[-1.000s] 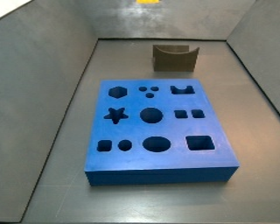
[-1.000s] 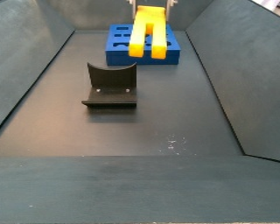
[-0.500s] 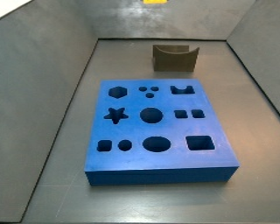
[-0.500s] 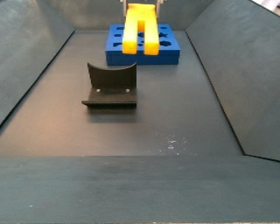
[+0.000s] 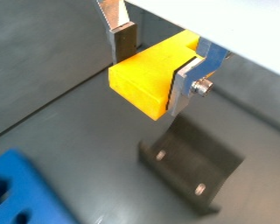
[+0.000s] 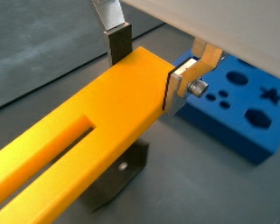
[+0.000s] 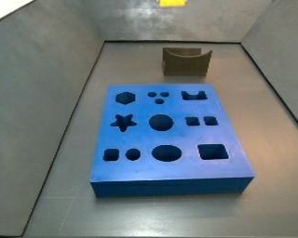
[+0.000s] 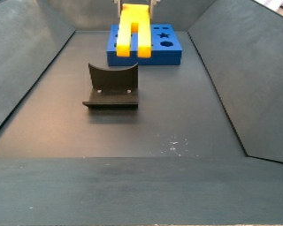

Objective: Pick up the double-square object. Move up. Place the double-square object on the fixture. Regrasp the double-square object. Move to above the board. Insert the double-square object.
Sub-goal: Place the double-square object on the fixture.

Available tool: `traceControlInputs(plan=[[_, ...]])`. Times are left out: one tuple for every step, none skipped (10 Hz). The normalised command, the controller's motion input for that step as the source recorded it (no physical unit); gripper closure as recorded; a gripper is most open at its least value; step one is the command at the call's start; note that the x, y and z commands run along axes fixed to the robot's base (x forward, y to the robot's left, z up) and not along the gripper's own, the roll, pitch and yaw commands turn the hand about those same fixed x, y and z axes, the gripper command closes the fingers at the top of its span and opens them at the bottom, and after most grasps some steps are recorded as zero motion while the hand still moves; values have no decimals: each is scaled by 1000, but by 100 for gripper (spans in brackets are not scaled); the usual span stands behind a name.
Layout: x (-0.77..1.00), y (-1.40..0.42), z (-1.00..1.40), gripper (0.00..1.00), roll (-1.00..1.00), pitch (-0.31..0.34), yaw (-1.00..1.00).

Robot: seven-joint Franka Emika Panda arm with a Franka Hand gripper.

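- End effector (image 5: 157, 63) clamped on the double-square object (image 5: 149, 77): in both wrist views the silver fingers (image 6: 116, 39) press against opposite faces of the yellow block.
- Double-square object (image 6: 78, 140) held in the air, clear of the floor; in a wrist view its two prongs and the slot between them extend away from the fingers.
- In a side view the double-square object (image 8: 133, 29) is held level, prongs toward the camera, high in the picture, in front of the board (image 8: 165, 47) as seen from that camera. Whether it stands directly over the board cannot be told from this view.
- In a side view only a small yellow patch of the object (image 7: 174, 3) shows at the upper edge; the end effector itself is out of that picture.
- Fixture (image 8: 110, 86) stands on the floor, unoccupied, well apart from the board; its dark L-shaped bracket and base plate show in a wrist view (image 5: 194, 164) below the held block.
- Board (image 7: 167, 139) lies flat on the floor, its shaped holes all open, with the fixture (image 7: 185, 60) beyond its far end.
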Motion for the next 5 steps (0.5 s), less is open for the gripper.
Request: traceControlInputs(plan=[[816, -155, -150, 100, -1000, 53, 15], [760, -76, -85, 100, -1000, 58, 12], [665, -25, -36, 100, -1000, 77, 7], [623, -5, -18, 100, -1000, 87, 3], [546, 24, -25, 100, -1000, 100, -10]])
